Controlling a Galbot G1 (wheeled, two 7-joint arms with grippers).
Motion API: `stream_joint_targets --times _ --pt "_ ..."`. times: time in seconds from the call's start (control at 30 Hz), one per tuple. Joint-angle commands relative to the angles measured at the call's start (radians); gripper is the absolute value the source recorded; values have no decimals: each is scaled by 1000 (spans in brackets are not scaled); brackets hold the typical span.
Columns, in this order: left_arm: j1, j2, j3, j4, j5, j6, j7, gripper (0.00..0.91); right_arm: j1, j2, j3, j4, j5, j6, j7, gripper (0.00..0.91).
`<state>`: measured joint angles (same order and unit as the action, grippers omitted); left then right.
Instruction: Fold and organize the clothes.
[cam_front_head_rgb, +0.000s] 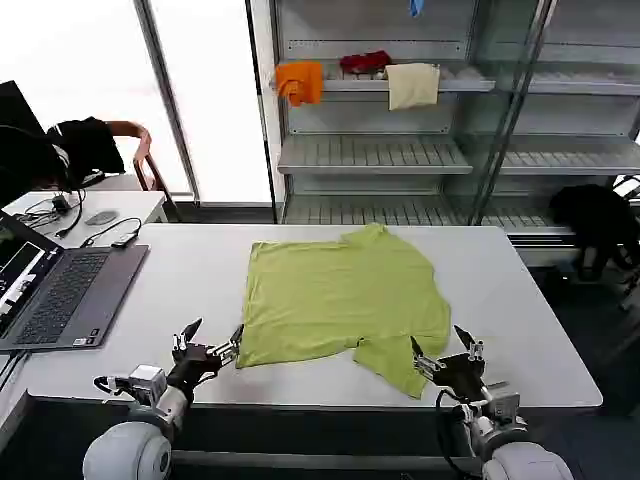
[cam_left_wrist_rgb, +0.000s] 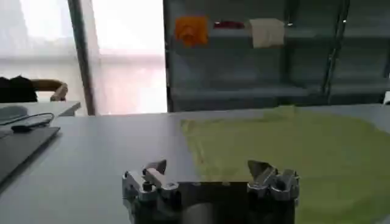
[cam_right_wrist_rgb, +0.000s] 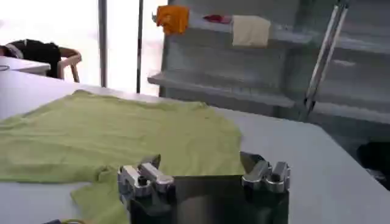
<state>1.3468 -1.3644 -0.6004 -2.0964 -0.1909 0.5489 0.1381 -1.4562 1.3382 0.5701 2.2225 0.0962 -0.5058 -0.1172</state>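
The lime yellow-green T-shirt (cam_front_head_rgb: 340, 295) lies spread on the white table (cam_front_head_rgb: 190, 275), plain side up, with one sleeve reaching toward the front edge at the right. It also lies ahead of both wrists, as the T-shirt (cam_left_wrist_rgb: 292, 146) and the T-shirt (cam_right_wrist_rgb: 116, 137). My left gripper (cam_front_head_rgb: 213, 339) stands open at the shirt's front left corner, its inner fingertip close to the hem. My right gripper (cam_front_head_rgb: 442, 349) stands open just right of the front sleeve. Nothing is between either pair of fingers. The open left gripper (cam_left_wrist_rgb: 209, 168) and right gripper (cam_right_wrist_rgb: 201, 162) frame the cloth.
An open laptop (cam_front_head_rgb: 55, 290) sits on the table's left side with cables behind it. A metal shelf rack (cam_front_head_rgb: 400, 150) behind the table holds orange (cam_front_head_rgb: 300, 82), red (cam_front_head_rgb: 365, 62) and cream (cam_front_head_rgb: 412, 85) cloths. A chair with a black garment (cam_front_head_rgb: 85, 145) stands at the back left.
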Motion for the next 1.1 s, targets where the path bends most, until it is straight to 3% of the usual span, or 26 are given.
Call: stream_joint_targets --times 0.03,0.8,0.9,0.93,1.0,1.1 --pt "7 1 2 3 5 11 -12 907 -71 12 17 2 63 23 -22 907" --pt "61 -15 63 38 66 -2 -44 907 -107 13 -11 -70 28 37 -31 907" --pt "59 -15 64 51 65 -6 -44 736 -101 15 -15 -82 21 42 -31 756" --pt "60 -15 64 52 64 -6 -43 605 -100 16 -16 -86 14 46 -35 625" --pt "60 -15 66 57 64 -7 -43 474 -99 16 -19 -93 8 56 -37 584" --pt "59 -16 69 65 66 -7 -43 373 -96 20 -21 -100 -3 65 -41 514"
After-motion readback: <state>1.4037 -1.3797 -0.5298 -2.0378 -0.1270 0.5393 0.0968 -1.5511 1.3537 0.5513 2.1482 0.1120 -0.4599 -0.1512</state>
